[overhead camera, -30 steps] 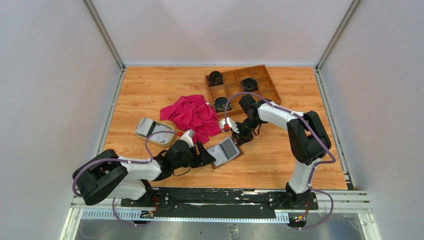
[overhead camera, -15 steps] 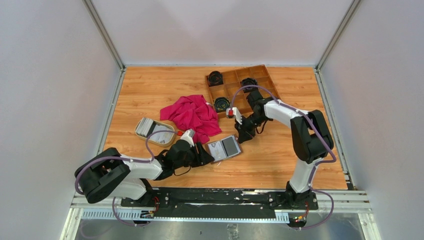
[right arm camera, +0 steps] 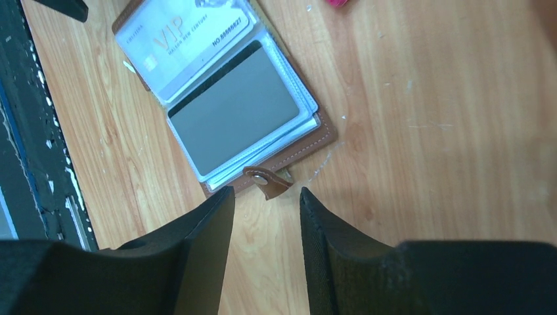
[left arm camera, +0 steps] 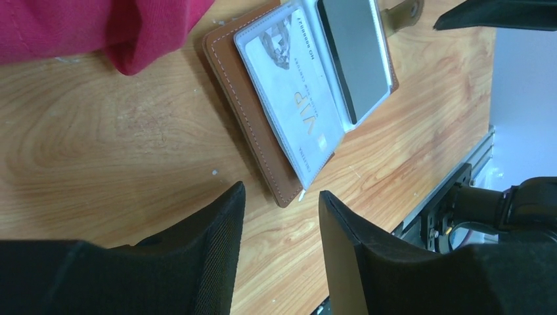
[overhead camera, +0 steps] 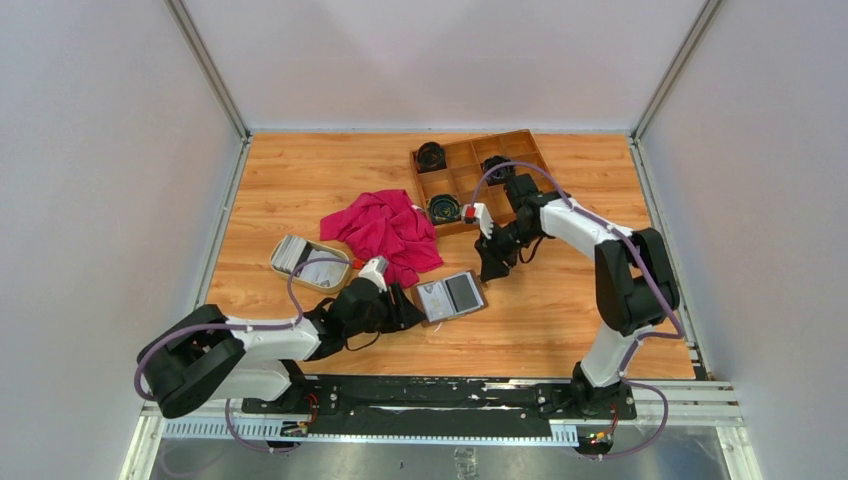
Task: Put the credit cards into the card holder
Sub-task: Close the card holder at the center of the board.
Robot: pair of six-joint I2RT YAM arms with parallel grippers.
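At the 9 o'clock end of the open card holder (overhead camera: 450,296), the left pincer (overhead camera: 408,308) lies low over the tabletop (overhead camera: 300,180) with its black fingers spread and nothing between them; in its wrist view the left pincer (left arm camera: 281,197) has the holder's near brown corner just beyond the gap. The right pincer (overhead camera: 490,268) hangs at about 1 o'clock from the holder, apart from it, its fingers likewise spread and empty — in the right wrist view the holder's snap tab (right arm camera: 266,184) shows just past the fingertips.

The card holder (left arm camera: 309,85) lies opened flat, pockets up, its long axis running roughly from 9 to 3 o'clock, with the right end tipped slightly toward 2. It is brown stitched leather with clear plastic sleeves. One sleeve holds a white card (right arm camera: 187,46) printed "VIP"; the other holds a plain grey card (right arm camera: 233,121).

At 10 o'clock from the holder, well apart, the rest of the credit cards (overhead camera: 292,253) sit stacked in a cream oval dish (overhead camera: 345,272). A crumpled red cloth (overhead camera: 385,230) lies at 11 o'clock, between the dish and a brown wooden compartment tray (overhead camera: 530,165) at 12 to 1 o'clock near the far edge; several of its compartments hold round black objects (overhead camera: 431,156).

The tabletop is orange-brown wood grain, lightly scuffed, closed in on three sides by plain pale walls with metal corner posts — a black rail along the near edge carries both arm bases.
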